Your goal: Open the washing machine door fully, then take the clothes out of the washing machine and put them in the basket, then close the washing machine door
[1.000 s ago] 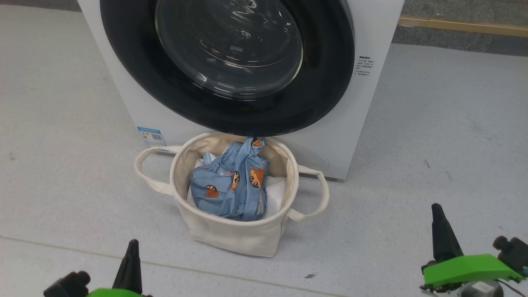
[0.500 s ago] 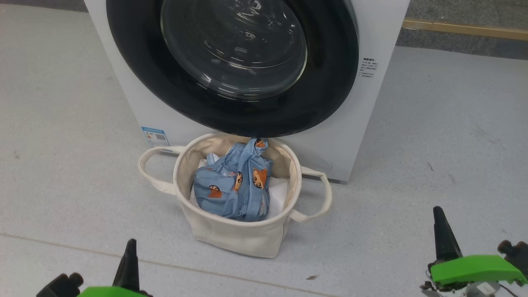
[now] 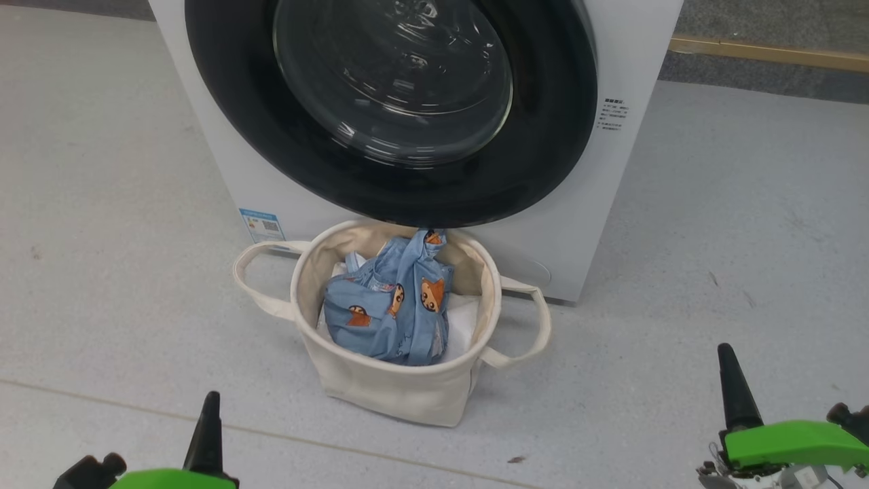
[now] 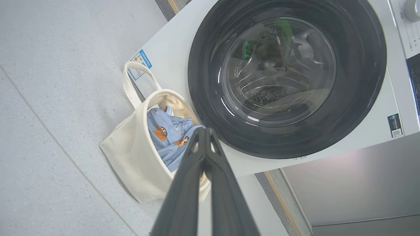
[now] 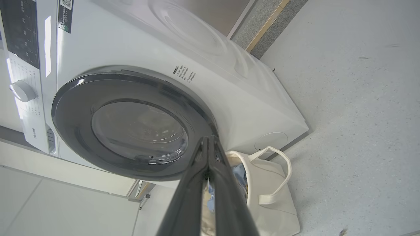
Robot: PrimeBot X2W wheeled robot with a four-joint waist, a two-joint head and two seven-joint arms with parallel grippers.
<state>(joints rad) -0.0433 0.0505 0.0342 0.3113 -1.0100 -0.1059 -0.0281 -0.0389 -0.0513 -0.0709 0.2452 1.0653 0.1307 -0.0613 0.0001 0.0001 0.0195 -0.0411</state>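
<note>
Fingers pressed together and empty on left gripper (image 3: 210,407) and right gripper (image 3: 728,360), both held low, well apart, tips toward the washing machine (image 3: 570,224). Ahead between them: clothes (image 3: 387,319) bundled in the basket (image 3: 380,394), just below the closed washing machine door (image 3: 557,136). Open floor (image 3: 747,238) either side. Print on blue label (image 3: 261,225) unreadable; panel mark (image 5: 33,131) reads Hisense.

Floor (image 3: 713,224): pale grey, speckled; thin seam (image 3: 102,405) crosses lower left.
Trim strip (image 3: 767,51): yellowish, upper right corner.
Fleck (image 3: 516,460): small, dark, lower centre; possibly debris.
White sheet (image 3: 468,319): plain, crumpled, frame centre.
</note>
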